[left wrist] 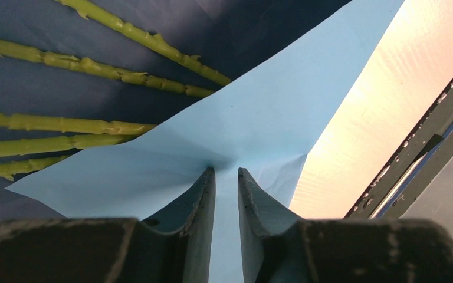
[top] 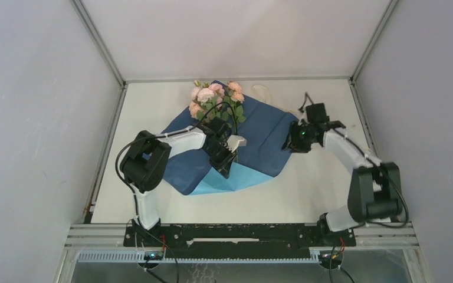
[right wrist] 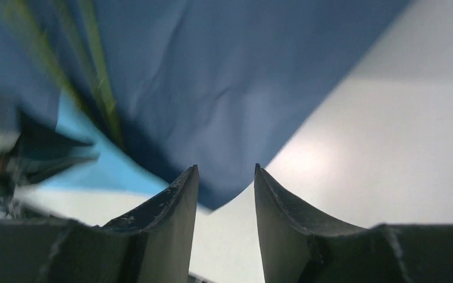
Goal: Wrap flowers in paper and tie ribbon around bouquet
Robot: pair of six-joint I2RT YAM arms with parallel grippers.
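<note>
The flowers (top: 215, 97), pink and peach blooms with green leaves, lie at the far end of the dark-blue paper (top: 259, 132), their stems (left wrist: 65, 124) running toward me. A light-blue flap (top: 227, 180) is folded up over the stem ends. My left gripper (top: 230, 158) (left wrist: 227, 171) is part open on that flap's light-blue face (left wrist: 259, 118), which puckers at the fingertips. At the paper's right corner (right wrist: 212, 76) my right gripper (top: 289, 142) (right wrist: 225, 168) hovers open with nothing between its fingers. Behind the paper, on the table, lies the cream ribbon (top: 263, 91).
The white table (top: 307, 188) is boxed in by grey walls and metal corner posts. A black rail (top: 242, 233) carrying both arm bases runs along the near edge, and it also shows as a dark rail (left wrist: 424, 141) in the left wrist view.
</note>
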